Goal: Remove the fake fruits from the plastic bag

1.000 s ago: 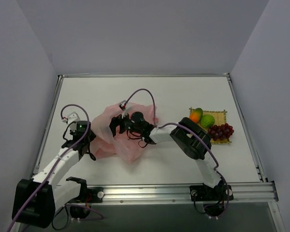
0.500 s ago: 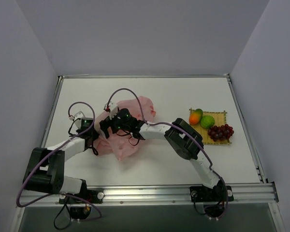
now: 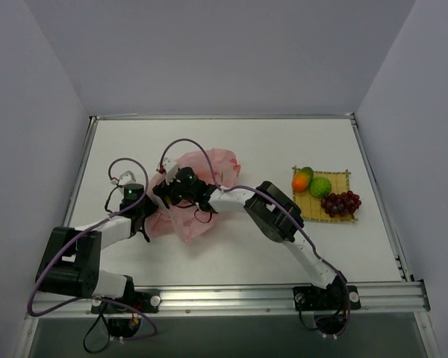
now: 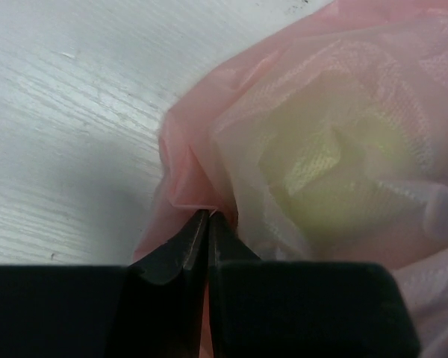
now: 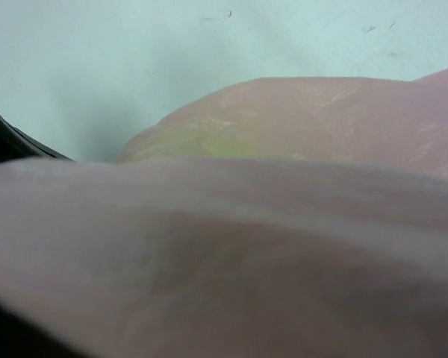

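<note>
The plastic bag (image 4: 321, 112) is being pinched at its edge by the clenched left gripper (image 4: 207, 217). The right gripper (image 3: 166, 194) is being partly veiled by the bag, and is closing but still wide open.

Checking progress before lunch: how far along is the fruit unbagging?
Done: mango, lime-green fruit and grape bunch lie on the yellow mat. In hand: left gripper pinches the edge of the pink plastic bag. Left: a yellow-green fruit shows through the film.
</note>
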`<move>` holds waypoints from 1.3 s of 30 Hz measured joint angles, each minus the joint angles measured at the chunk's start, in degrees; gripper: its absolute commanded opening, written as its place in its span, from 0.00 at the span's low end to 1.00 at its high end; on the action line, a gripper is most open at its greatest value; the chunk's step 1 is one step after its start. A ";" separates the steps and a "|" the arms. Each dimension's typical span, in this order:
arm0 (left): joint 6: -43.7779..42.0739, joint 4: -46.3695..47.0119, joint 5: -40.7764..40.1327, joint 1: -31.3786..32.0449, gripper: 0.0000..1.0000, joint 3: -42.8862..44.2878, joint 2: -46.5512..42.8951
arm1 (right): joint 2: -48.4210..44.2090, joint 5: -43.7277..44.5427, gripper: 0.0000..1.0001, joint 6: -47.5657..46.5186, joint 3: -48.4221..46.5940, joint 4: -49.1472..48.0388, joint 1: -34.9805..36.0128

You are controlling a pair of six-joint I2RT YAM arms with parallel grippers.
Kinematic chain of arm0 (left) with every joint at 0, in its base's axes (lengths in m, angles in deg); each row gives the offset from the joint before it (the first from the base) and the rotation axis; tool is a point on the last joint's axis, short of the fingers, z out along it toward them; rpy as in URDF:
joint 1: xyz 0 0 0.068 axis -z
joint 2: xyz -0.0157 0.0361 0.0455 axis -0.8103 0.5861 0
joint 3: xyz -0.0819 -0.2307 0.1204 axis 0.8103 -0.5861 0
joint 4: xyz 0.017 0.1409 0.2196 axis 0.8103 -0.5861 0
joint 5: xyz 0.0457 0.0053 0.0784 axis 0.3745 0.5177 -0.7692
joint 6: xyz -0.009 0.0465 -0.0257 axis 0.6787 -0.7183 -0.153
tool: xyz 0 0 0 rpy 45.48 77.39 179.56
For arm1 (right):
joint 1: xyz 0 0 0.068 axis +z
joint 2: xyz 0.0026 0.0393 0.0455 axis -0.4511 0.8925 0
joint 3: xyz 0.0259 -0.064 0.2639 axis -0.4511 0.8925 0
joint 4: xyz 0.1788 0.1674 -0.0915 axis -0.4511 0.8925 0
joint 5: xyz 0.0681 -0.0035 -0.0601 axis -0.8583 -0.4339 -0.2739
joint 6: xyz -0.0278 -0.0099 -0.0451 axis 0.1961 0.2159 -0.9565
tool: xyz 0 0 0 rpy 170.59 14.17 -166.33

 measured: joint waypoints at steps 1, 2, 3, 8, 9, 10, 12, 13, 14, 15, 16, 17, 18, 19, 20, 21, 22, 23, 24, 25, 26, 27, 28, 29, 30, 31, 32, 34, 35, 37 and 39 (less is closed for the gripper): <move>-0.07 -0.09 0.26 0.00 0.02 -0.04 -0.17 | -0.02 -0.15 0.57 0.79 0.28 -0.39 -0.02; -0.13 -0.28 0.42 0.00 0.02 -0.07 -0.39 | -0.20 -0.09 0.53 1.57 1.18 -1.88 -0.02; -0.13 -0.66 0.44 0.00 0.02 -0.07 -0.72 | -0.72 -0.02 0.52 2.49 3.10 -3.87 0.00; 0.15 -4.42 -1.03 0.00 0.02 0.20 -3.26 | -8.52 4.63 0.38 4.70 16.46 -9.66 0.72; 0.42 -5.25 -1.66 -0.04 0.02 0.46 -3.58 | -10.49 5.95 0.38 4.87 18.86 -10.08 0.87; 0.72 -5.90 -2.23 -0.09 0.02 0.74 -3.76 | -12.55 7.23 0.38 5.09 21.44 -10.95 1.09; 1.62 -6.93 -3.30 -0.22 0.02 1.60 -3.80 | -16.76 9.90 0.39 5.49 26.29 -13.18 1.51; 2.08 -7.41 -3.69 -0.28 0.02 2.14 -3.76 | -19.34 11.56 0.40 5.79 29.31 -14.93 1.79; 2.43 -7.85 -4.13 -0.35 0.02 2.80 -3.67 | -20.96 12.61 0.39 6.03 31.17 -16.09 1.90; 2.75 -8.41 -4.44 -0.39 0.02 3.69 -3.43 | -22.77 13.75 0.40 6.47 33.07 -17.27 2.19; 3.02 -8.79 -4.68 -0.44 0.02 4.68 -3.06 | -24.57 14.82 0.40 6.88 35.10 -18.88 2.23; 3.19 -9.01 -4.85 -0.59 0.02 5.81 -2.54 | -25.97 15.56 0.40 7.28 36.70 -20.15 2.34; 3.34 -9.05 -4.87 -0.74 0.02 6.60 -2.23 | -27.17 16.24 0.40 7.61 38.07 -21.18 2.54; 3.50 -9.05 -4.98 -0.87 0.02 7.17 -2.05 | -28.24 16.74 0.40 8.07 39.39 -22.01 2.58; 3.61 -9.09 -5.07 -1.05 0.02 7.52 -2.05 | -29.20 17.22 0.40 8.50 40.68 -22.84 2.64; 3.76 -9.29 -5.20 -1.14 0.02 7.82 -2.05 | -30.14 17.66 0.40 8.90 41.81 -23.30 2.73; 3.96 -9.92 -5.46 -1.16 0.02 8.31 -2.05 | -31.08 18.01 0.40 9.31 42.95 -23.61 2.99; 4.02 -10.69 -5.77 -1.20 0.02 8.83 -2.01 | -32.06 18.56 0.40 9.70 44.17 -23.93 3.13; 4.09 -11.85 -6.19 -1.25 0.03 9.62 -2.01 | -33.29 19.06 0.40 9.88 45.29 -23.96 3.34; 4.07 -12.92 -6.51 -1.36 0.02 10.58 -2.01 | -34.62 19.63 0.40 9.99 46.31 -23.89 3.72; 4.04 -14.01 -6.93 -1.49 0.02 11.78 -1.97 | -36.17 20.35 0.40 10.05 47.25 -23.82 4.20; 3.96 -14.91 -7.41 -1.75 0.02 13.20 -1.95 | -38.10 21.05 0.39 10.14 48.17 -23.71 4.74; 3.85 -15.85 -7.72 -2.16 0.02 14.71 -1.88 | -40.26 21.70 0.39 10.23 49.05 -23.41 5.22; 3.65 -16.68 -7.98 -2.69 0.02 16.33 -1.75 | -42.73 22.45 0.38 10.36 49.92 -23.26 5.57; 3.50 -17.09 -8.20 -3.30 0.02 17.81 -1.60 | -46.01 23.54 0.38 10.47 51.04 -23.15 6.05; 3.41 -17.44 -8.48 -4.00 0.02 19.17 -1.42 | -49.00 24.59 0.38 10.69 52.06 -22.86 6.29; 3.26 -18.05 -8.74 -4.66 0.02 20.41 -1.14 | -52.15 26.10 0.38 10.86 52.98 -22.53 6.34; 3.02 -19.10 -9.20 -5.92 0.02 22.58 -0.24 | -58.49 29.94 0.38 11.32 54.64 -21.62 6.12; 2.86 -19.80 -9.38 -6.47 0.02 23.58 0.33 | -61.53 32.04 0.38 11.58 55.49 -20.94 5.77; 2.45 -21.11 -9.55 -7.65 0.07 25.46 1.55 | -67.12 36.28 0.37 12.55 57.09 -18.69 4.79; 1.57 -22.77 -9.05 -9.38 0.21 27.50 2.95 | -72.11 40.41 0.37 14.10 58.18 -13.70 2.38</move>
